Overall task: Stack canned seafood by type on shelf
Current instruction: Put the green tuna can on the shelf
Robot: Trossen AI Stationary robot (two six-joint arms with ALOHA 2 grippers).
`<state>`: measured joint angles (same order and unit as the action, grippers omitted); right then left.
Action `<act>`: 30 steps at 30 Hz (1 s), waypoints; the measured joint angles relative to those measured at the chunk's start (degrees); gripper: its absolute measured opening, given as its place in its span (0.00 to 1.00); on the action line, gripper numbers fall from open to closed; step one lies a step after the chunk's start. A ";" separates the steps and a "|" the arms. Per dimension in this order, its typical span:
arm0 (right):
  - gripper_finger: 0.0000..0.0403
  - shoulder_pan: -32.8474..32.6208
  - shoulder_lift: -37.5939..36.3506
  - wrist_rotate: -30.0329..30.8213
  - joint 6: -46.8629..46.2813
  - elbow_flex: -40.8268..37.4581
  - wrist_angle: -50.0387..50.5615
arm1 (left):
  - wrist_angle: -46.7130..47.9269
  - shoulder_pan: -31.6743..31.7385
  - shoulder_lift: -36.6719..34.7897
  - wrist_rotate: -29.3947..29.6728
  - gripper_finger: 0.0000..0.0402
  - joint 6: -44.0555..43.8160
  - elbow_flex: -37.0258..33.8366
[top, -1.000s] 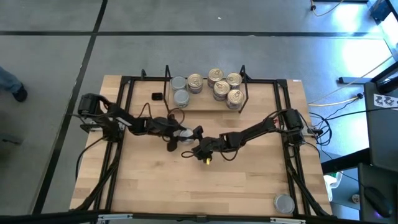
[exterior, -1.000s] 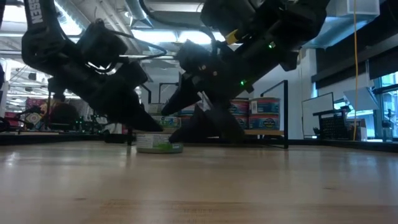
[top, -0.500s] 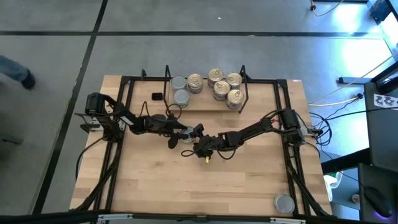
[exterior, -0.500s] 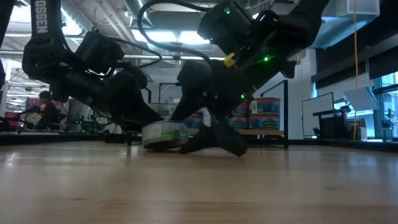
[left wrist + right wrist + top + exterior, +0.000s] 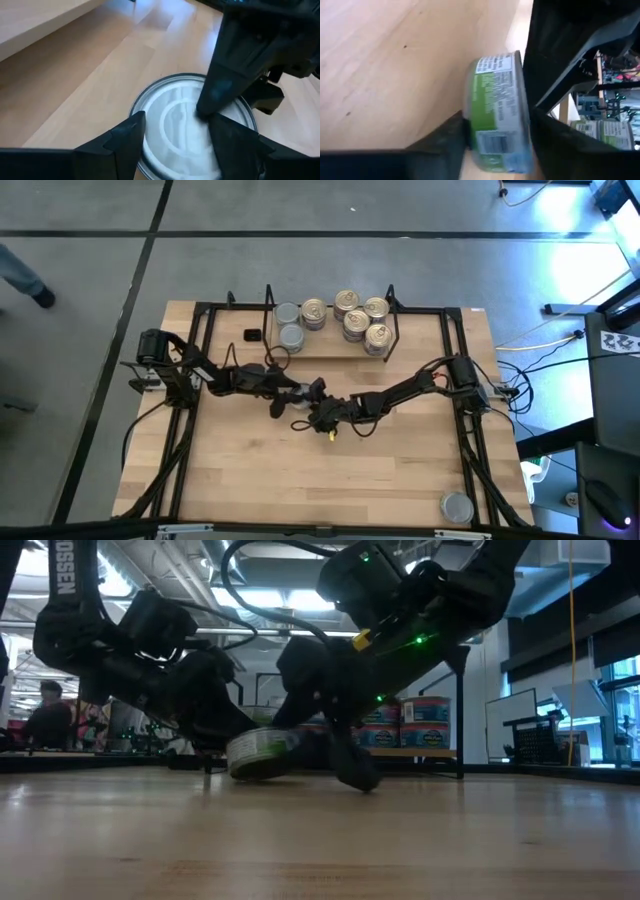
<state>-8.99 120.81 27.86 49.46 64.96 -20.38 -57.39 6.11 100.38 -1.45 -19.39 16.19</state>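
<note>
Right tool [image 5: 495, 145] pinching green-labelled tin [image 5: 497, 120], label print unreadable; left tool [image 5: 172, 137] spread around its lid.

Centre: both arms crowd one tin [image 5: 262, 754] mid-surface, left gripper [image 5: 290, 395] and right gripper [image 5: 318, 412] close together.
Shelf [image 5: 392, 330]: tins fill its left, middle and right.
Front of surface [image 5: 250, 480]: open wood, one lone tin [image 5: 457, 506] at the right corner.
</note>
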 joint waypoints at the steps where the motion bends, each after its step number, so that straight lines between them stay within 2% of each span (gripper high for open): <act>1: 0.44 -0.02 0.00 0.02 -0.84 -0.03 0.30 | -0.51 0.00 0.00 0.04 0.56 -0.40 -0.11; 3: 0.35 -0.19 -0.01 0.42 -1.85 -0.03 0.93 | -0.90 0.00 -0.23 0.41 0.56 -1.56 -0.05; 8: 0.35 -2.40 -1.21 2.32 -2.94 0.05 4.46 | 1.10 -0.97 -2.57 -0.01 0.56 -2.61 0.11; 13: 0.35 -5.87 -5.61 3.07 -7.30 -0.25 13.51 | 4.80 -3.96 -6.68 0.28 0.56 -2.63 -0.13; 18: 0.35 -8.08 -11.96 3.27 -13.91 -0.27 22.83 | 15.20 -8.06 -10.98 7.60 0.56 -4.43 -0.04; 22: 0.35 -8.21 -15.87 9.00 -16.98 -0.27 28.26 | 21.89 -12.26 -12.35 14.13 0.56 -7.21 0.02; 26: 0.35 -7.08 -18.35 19.34 -16.09 -0.23 26.08 | 26.27 -15.87 -12.01 20.16 0.56 -10.57 0.04; 30: 0.35 -3.06 -18.43 20.48 -15.08 -0.22 23.07 | 27.11 -18.11 -11.93 23.74 0.56 -11.96 0.09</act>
<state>-12.05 102.39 48.34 34.38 64.74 2.70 -30.28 -12.00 88.44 22.29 -31.35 16.27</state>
